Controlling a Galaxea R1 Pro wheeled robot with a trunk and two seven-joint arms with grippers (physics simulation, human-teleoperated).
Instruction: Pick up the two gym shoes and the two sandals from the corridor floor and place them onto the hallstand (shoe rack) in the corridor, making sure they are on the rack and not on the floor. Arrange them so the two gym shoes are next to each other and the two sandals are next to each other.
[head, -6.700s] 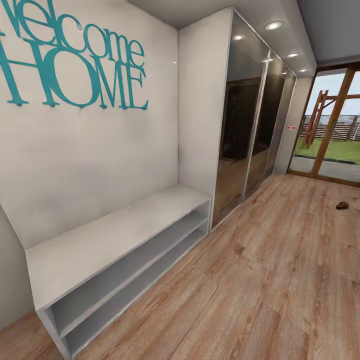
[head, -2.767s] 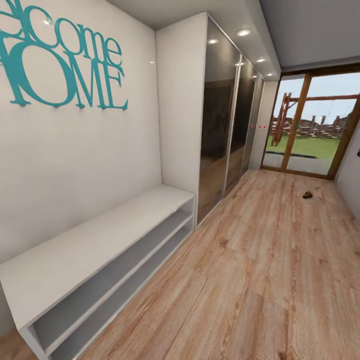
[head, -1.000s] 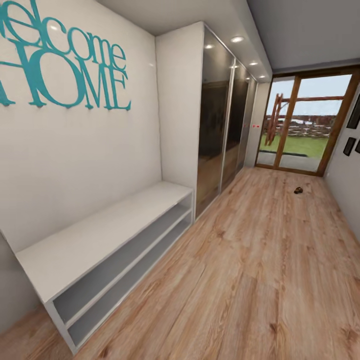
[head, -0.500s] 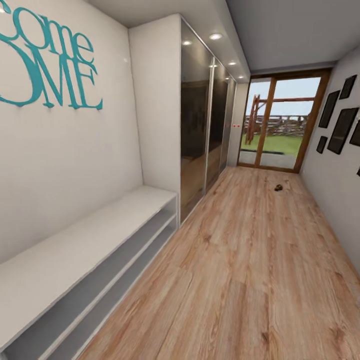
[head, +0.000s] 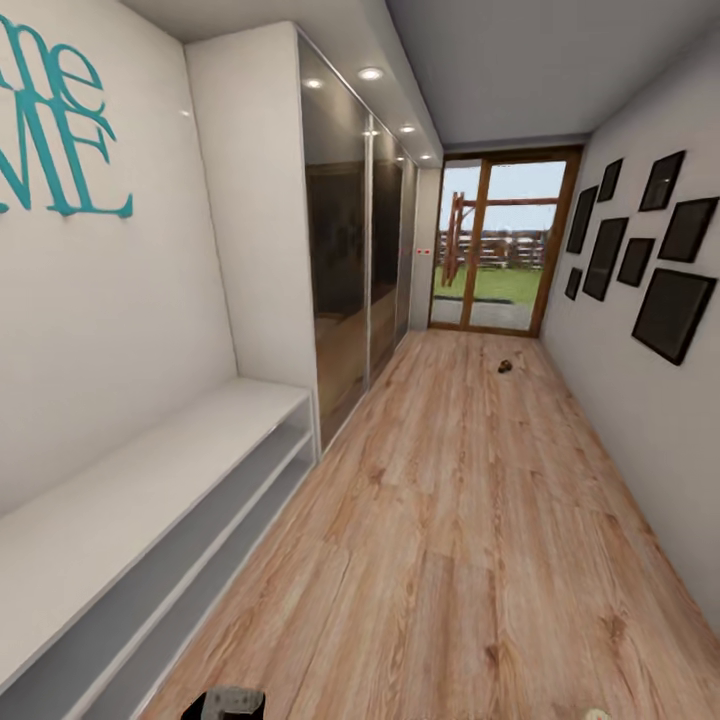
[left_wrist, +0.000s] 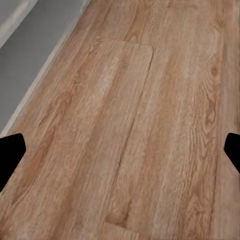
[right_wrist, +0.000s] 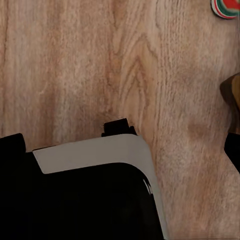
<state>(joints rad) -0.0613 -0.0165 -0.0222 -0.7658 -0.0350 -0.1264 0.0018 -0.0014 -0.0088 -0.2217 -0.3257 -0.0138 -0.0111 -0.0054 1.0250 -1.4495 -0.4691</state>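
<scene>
**Corridor ahead, shoes far off**

Looking down the corridor floor (head: 470, 520), low white two-tier table (head: 150, 500) at left. One small brown sandal (head: 506, 367) lying far off near the glass door (head: 495, 255). Left gripper (left_wrist: 120, 150) spread wide, holding nothing; right gripper (fingers hidden) impossible to judge.

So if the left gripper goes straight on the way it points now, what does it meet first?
Most likely the bare corridor floor. The left gripper is open, with only wood planks between its fingertips. The pale grey edge lies off to one side. How far away the floor is cannot be told.
</scene>
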